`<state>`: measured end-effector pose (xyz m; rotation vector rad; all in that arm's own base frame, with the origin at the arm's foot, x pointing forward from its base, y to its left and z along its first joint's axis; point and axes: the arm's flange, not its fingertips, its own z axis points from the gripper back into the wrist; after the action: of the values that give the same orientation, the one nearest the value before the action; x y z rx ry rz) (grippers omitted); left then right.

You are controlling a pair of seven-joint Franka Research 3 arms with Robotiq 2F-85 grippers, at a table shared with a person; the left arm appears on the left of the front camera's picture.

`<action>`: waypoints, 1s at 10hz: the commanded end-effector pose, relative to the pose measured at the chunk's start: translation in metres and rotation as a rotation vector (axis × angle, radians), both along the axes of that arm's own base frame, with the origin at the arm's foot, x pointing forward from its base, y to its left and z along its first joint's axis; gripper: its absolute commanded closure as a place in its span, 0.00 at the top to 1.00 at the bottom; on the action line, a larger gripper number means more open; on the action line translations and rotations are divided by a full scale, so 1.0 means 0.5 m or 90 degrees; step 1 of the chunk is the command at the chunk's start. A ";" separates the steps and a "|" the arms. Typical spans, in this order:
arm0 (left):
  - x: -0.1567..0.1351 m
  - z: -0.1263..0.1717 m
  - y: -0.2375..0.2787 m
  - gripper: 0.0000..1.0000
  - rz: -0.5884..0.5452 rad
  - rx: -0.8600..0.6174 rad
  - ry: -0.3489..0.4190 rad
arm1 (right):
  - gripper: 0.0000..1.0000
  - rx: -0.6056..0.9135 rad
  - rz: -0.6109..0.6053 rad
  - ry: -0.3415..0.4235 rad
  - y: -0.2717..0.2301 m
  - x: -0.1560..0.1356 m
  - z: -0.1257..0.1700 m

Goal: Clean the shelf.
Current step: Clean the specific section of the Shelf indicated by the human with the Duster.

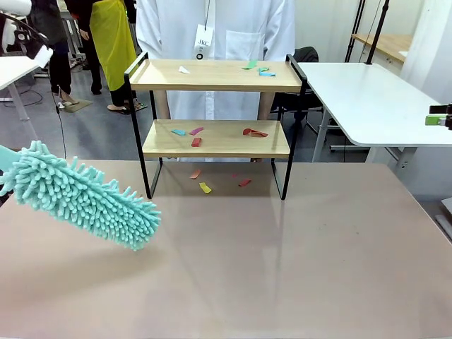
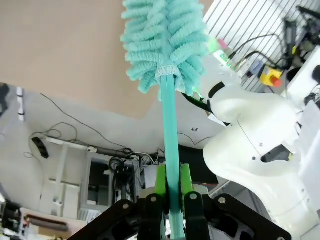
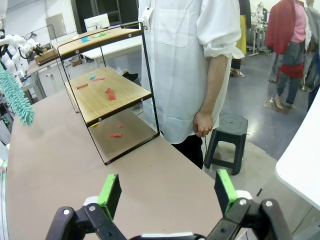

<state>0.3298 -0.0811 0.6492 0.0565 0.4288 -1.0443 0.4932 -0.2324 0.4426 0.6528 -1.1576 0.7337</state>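
Observation:
The shelf [image 1: 219, 76] stands at the table's far middle, also in the right wrist view [image 3: 125, 92]. Coloured paper scraps lie on its top board [image 1: 266, 72], on its lower board [image 1: 196, 142] and on the table beneath it [image 1: 205, 187]. My left gripper [image 2: 173, 176] is shut on the teal handle of a fluffy teal duster [image 2: 167, 40]. The duster's head [image 1: 81, 196] hovers over the table's left side, well short of the shelf. My right gripper [image 3: 167, 192] is open with nothing between its green pads [image 3: 111, 192], off the table's right end; one pad [image 1: 436, 120] pokes in there.
A person in a white coat [image 1: 212, 28] stands close behind the shelf, one hand hanging down [image 3: 202, 125]. A white side table [image 1: 367, 99] sits at the back right and a dark stool [image 3: 227, 137] is on the floor. The brown table [image 1: 282, 261] stretches wide in front of the shelf.

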 end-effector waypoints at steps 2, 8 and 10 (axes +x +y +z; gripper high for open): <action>0.001 -0.001 -0.005 0.13 0.001 0.022 0.018 | 1.00 -0.005 0.001 -0.001 0.003 0.000 0.004; 0.001 -0.001 -0.005 0.13 0.001 0.022 0.018 | 1.00 -0.005 0.001 -0.001 0.003 0.000 0.004; 0.001 -0.001 -0.005 0.13 0.001 0.022 0.018 | 1.00 -0.005 0.001 -0.001 0.003 0.000 0.004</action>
<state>0.3327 -0.0844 0.6444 0.0579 0.4625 -1.0431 0.4932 -0.2324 0.4427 0.6528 -1.1576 0.7338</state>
